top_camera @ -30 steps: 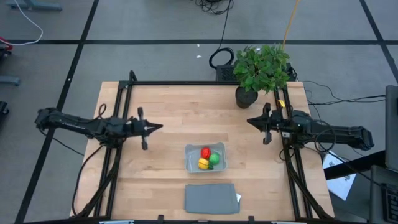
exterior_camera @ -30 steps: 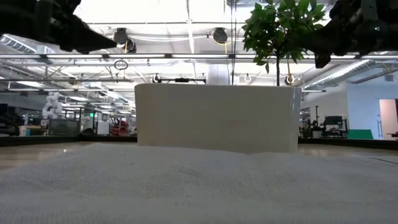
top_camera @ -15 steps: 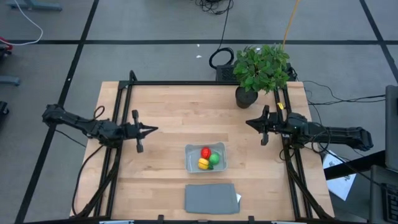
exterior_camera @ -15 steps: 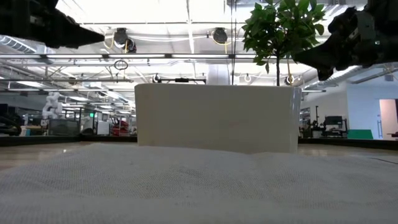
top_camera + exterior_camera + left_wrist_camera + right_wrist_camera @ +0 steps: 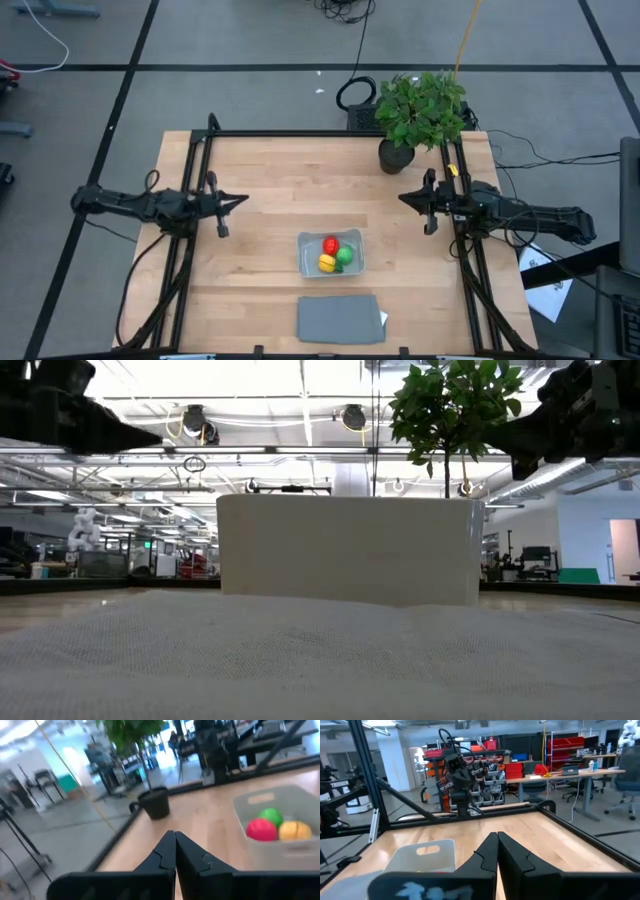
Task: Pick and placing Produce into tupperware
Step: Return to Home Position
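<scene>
Grey cloth (image 5: 340,319) just beside the tupperware (image 5: 307,256) — potted plant (image 5: 421,108) well apart

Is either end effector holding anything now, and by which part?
Nothing is held. The left end effector and right end effector are shut and empty; the produce sits in the tupperware.

Bright, even overhead light, faint shadows

Overhead looks straight down; low view and both wrists face the tupperware (image 5: 305,252).
</scene>
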Robot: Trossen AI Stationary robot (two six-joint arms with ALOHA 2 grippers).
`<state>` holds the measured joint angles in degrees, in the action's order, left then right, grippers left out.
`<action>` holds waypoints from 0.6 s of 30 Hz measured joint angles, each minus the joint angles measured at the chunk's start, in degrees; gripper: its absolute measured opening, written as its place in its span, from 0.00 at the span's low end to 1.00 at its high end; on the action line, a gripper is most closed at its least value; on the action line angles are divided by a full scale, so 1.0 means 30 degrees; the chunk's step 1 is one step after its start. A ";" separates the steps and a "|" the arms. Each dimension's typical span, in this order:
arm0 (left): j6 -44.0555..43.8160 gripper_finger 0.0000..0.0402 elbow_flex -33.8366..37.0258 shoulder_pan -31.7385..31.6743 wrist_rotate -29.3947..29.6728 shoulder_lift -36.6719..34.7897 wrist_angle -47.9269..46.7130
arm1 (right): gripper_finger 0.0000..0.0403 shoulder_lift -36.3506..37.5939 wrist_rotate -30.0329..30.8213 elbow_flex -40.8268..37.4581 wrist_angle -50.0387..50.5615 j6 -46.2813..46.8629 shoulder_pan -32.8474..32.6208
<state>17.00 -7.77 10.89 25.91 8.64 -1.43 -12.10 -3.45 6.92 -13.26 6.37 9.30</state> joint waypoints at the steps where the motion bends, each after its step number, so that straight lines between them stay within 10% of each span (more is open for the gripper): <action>1: -0.0367 0.00 0.0000 -0.0297 -0.0405 -0.0168 -0.0551 | 0.00 0.0000 -0.0005 0.0000 0.0065 0.0000 0.0000; 10: -0.1705 0.00 0.0007 -0.1075 -0.7723 -0.0617 -0.1784 | 0.00 0.0000 -0.0864 0.0000 0.0082 0.0309 0.0000; 18: -0.2548 0.00 0.0311 -0.1089 -0.5122 -0.0684 -0.1402 | 0.00 0.0000 -0.0202 -0.0637 -0.1013 0.0973 0.0000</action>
<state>9.35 -6.84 7.62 10.55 6.59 -5.64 -12.10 -4.05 5.01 -16.30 9.29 9.30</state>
